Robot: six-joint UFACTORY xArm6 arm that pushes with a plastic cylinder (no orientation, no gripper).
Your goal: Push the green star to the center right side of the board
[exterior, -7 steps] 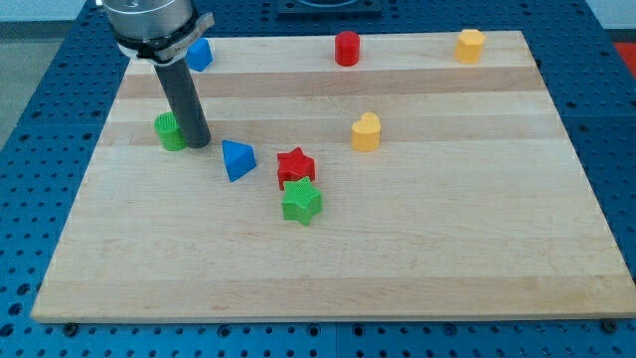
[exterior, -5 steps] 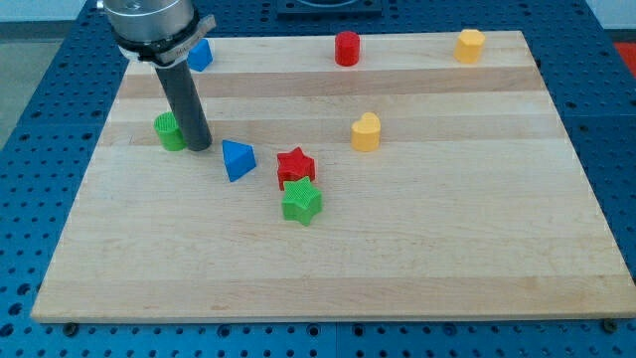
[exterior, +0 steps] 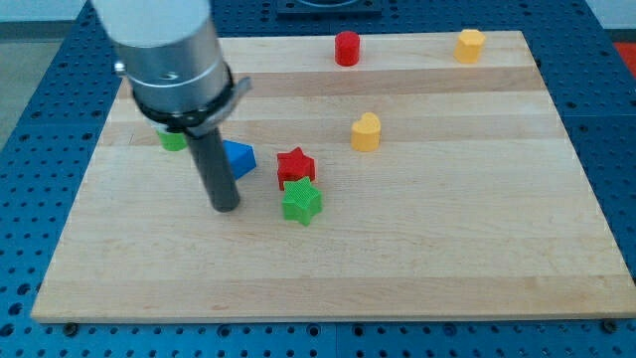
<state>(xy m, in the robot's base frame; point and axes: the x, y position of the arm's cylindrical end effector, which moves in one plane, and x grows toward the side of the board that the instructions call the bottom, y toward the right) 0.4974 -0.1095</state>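
Desk (exterior: 477, 259): pale wood board, carries all blocks.
Claw: none fitted; a bare rod, holding nothing.
My tip (exterior: 225, 207): on the desk, left of the green star, slightly above it, a clear gap between.
Green star (exterior: 301, 202): near desk centre, well short of the right side.
Red star (exterior: 295, 165): touching the green star's upper edge.
Blue block (exterior: 238, 157): up-left of the green star, partly behind the rod.
Risk: an off-centre rightward push probably spins the green star aside or drags the red star along.
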